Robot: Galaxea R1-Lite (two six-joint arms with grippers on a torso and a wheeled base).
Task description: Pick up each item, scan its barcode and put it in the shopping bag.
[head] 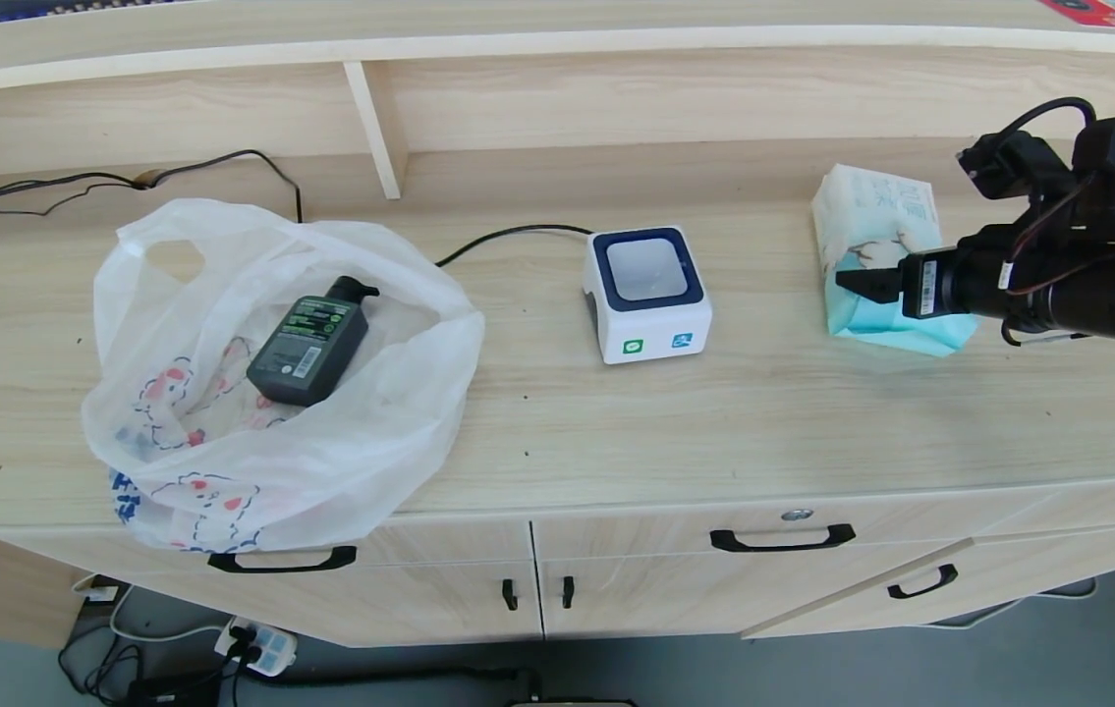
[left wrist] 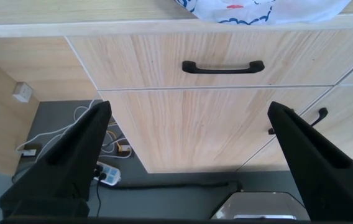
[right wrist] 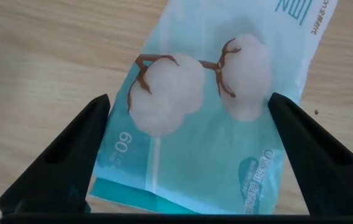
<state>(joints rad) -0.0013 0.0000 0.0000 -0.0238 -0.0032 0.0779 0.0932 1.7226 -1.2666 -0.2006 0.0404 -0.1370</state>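
The right gripper (head: 854, 280) is seen spread wide, with nothing clamped. It is held over the tissue pack (head: 876, 221), and in the right wrist view a finger (right wrist: 71, 162) is seen to either side of the pack's printed face. Whether the fingertips touch the wrapper cannot be told.

The pack is laid flat on the counter (head: 763, 412) at its right end, near the back wall.

The left gripper (left wrist: 189, 107) is also spread wide and nothing is held in it. It is kept below the counter's edge, facing a drawer front with a black handle (left wrist: 223, 66). The bag's hem (left wrist: 257, 9) is seen hanging over the edge above.

The scanner (head: 647, 295) is set at the middle of the counter, window upward, between the pack and the bag (head: 400, 393) and well apart from both. Its cable (head: 508, 234) is run back toward the bag.

The bag is spread open at the left end, its front sagging over the counter's edge. A dark bottle (head: 311, 339) is laid inside it, label and barcode upward.

A power strip (left wrist: 105, 174) and loose wires are seen on the floor below the cabinet.
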